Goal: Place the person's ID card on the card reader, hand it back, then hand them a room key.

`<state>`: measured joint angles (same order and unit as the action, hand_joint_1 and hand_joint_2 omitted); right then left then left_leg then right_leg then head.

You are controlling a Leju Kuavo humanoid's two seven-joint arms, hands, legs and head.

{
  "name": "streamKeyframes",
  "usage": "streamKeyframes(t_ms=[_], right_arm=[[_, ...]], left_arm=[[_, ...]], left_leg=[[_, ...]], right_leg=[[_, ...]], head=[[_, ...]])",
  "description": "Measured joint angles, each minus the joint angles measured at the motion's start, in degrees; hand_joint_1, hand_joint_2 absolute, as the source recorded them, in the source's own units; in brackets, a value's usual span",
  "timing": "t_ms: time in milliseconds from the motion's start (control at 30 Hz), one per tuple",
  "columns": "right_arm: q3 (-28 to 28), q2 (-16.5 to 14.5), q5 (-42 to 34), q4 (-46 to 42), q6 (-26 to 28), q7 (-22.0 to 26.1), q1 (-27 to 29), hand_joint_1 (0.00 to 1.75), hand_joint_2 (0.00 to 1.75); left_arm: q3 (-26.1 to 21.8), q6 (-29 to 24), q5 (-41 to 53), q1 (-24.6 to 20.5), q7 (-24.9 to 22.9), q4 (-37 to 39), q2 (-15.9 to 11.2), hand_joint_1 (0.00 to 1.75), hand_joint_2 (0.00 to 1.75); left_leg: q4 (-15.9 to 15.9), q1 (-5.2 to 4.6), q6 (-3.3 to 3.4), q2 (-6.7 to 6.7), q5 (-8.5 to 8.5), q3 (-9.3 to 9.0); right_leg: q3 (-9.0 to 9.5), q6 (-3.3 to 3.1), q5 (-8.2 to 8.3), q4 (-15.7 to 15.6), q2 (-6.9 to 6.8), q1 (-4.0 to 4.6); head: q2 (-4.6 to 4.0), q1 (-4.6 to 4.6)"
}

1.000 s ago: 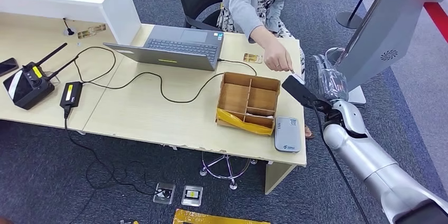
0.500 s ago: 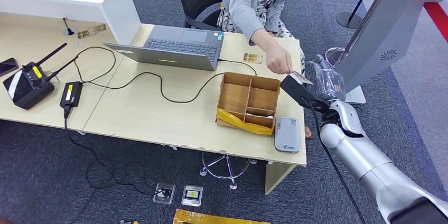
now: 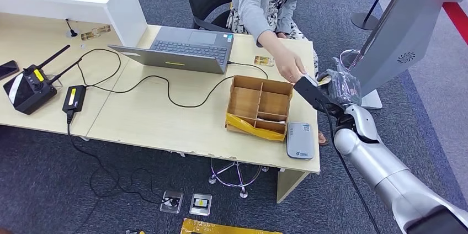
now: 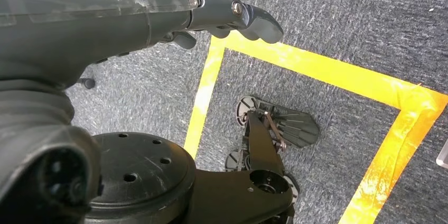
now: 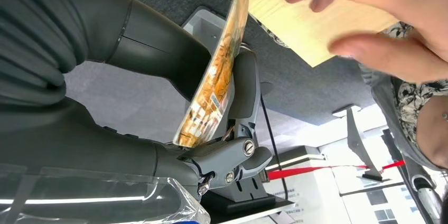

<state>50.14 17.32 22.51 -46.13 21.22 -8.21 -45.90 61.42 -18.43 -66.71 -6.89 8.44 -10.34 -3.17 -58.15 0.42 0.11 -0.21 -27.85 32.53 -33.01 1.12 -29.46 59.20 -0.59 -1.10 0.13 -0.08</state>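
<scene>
The right hand (image 3: 325,93) is raised just past the desk's (image 3: 165,118) far right corner, beyond the wooden box (image 3: 259,108), its fingers (image 5: 244,84) and thumb closed on the ID card (image 5: 214,81), which bends between them. The person's hand (image 3: 291,70) is at the card's upper end, beside the box's back corner. The card reader (image 3: 299,140) lies flat just beside the box. The left hand (image 4: 232,15) hangs over the carpet, fingers loosely curled, holding nothing.

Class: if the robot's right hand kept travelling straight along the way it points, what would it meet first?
Most likely the person's hand, just ahead of the right hand holding the card; depth is uncertain.
</scene>
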Motion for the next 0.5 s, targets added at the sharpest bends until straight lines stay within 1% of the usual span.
streamKeyframes(t_ms=[333, 500], right_arm=[[-0.23, 0.05, -0.36, -0.15, 0.25, -0.69, 0.19, 1.75, 1.75], [-1.02, 1.43, -0.32, -1.25, 0.11, -1.62, 1.96, 1.75, 1.75]], left_arm=[[0.00, 0.37, 0.07, 0.00, 0.00, 0.00, -0.02, 0.00, 0.00], [0.00, 0.19, -0.11, 0.08, 0.00, 0.00, -0.02, 0.00, 0.00]], left_leg=[[0.00, 0.00, 0.00, 0.02, 0.00, -0.03], [0.00, 0.00, 0.00, 0.01, 0.00, -0.03]], right_leg=[[-0.01, 0.00, 0.00, -0.01, 0.02, 0.00], [-0.01, 0.00, 0.00, -0.02, 0.01, 0.00]], head=[[0.00, -0.01], [0.00, 0.00]])
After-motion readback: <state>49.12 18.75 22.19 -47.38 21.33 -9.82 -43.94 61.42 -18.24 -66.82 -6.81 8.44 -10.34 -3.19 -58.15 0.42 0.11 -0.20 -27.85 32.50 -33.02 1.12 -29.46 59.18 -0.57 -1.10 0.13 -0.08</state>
